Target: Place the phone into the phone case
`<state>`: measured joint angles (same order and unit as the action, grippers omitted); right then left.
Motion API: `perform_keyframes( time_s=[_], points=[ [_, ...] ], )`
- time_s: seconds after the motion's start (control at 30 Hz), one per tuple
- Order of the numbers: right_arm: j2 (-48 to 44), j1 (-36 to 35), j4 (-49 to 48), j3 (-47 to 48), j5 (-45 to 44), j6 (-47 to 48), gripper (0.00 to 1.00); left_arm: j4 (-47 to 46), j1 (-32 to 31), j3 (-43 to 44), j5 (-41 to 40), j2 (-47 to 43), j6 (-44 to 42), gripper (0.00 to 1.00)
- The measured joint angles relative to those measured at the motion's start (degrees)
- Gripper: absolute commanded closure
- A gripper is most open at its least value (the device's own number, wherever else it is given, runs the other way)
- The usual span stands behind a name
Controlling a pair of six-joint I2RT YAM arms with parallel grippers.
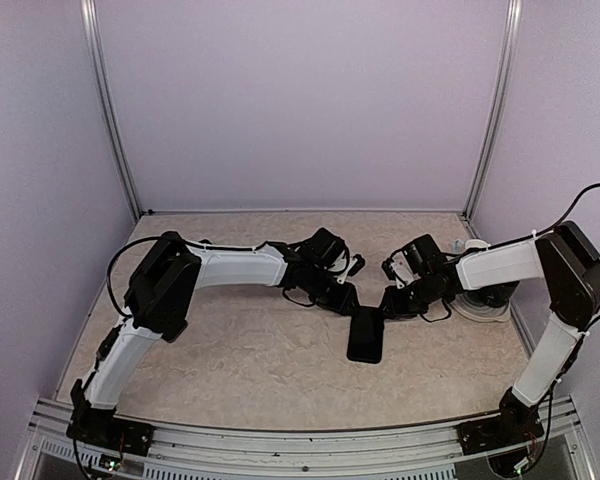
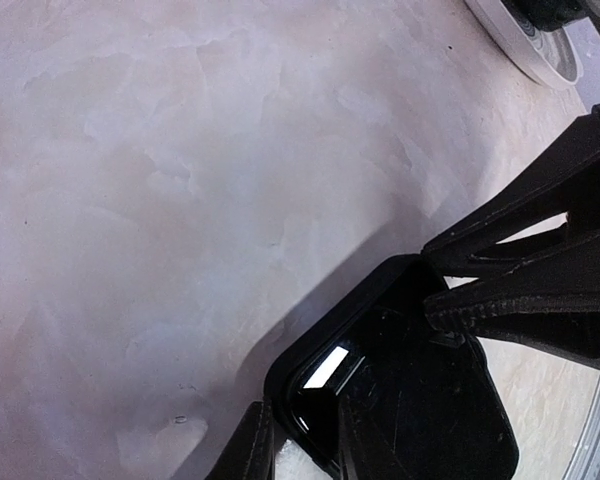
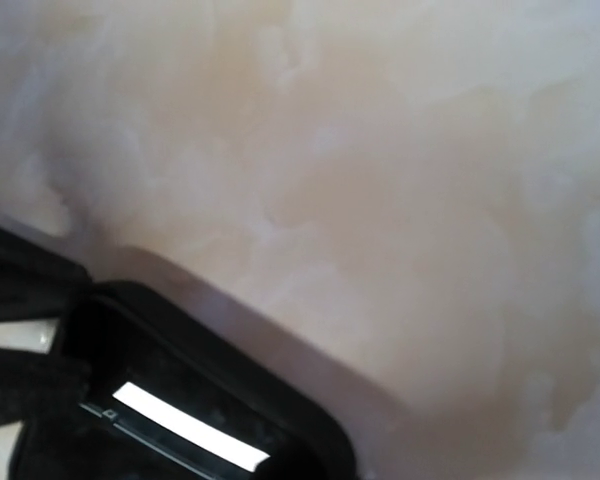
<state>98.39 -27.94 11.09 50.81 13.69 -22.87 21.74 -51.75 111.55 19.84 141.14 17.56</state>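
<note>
The black phone case point(image 1: 366, 338) lies flat mid-table, short end towards me. The phone point(image 2: 420, 420) sits inside it, screen up and catching glare. My left gripper point(image 1: 348, 300) is at the case's far left corner. In the left wrist view my left gripper point(image 2: 300, 420) straddles the case rim point(image 2: 330, 320), one finger outside and one on the screen, part open. My right gripper point(image 1: 390, 302) is at the far right corner; its fingers point(image 2: 500, 300) lie close together across the rim. The right wrist view shows mostly table top, with the case corner point(image 3: 280, 390) and the phone point(image 3: 180, 425).
A white round dish-like object point(image 1: 480, 305) stands close behind the right forearm, also visible as the white dish point(image 2: 525, 40). Purple walls enclose the marbled table point(image 1: 230, 350) on three sides. A metal rail point(image 1: 300, 445) runs along the near edge.
</note>
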Motion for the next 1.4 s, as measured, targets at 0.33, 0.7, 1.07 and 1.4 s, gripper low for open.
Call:
perform_keyframes(
  time_s=[0.33,0.7,1.07,1.4],
  points=[
    [0.83,0.83,2.89,2.86,0.04,3.48,0.75,-6.12,0.24,-6.4,7.58,-1.86,2.12,0.79],
    [-0.31,1.62,7.58,5.6,0.24,6.16,0.83,-7.69,-2.4,-15.69,15.65,-6.69,3.65,0.78],
    [-1.7,1.57,5.42,4.7,6.56,2.05,1.0,-8.09,-5.4,-15.58,21.0,-5.75,3.91,0.76],
    [-2.71,0.76,0.81,1.11,10.86,-0.92,1.0,-16.02,-4.24,-27.19,12.26,-13.29,5.16,0.72]
  ],
)
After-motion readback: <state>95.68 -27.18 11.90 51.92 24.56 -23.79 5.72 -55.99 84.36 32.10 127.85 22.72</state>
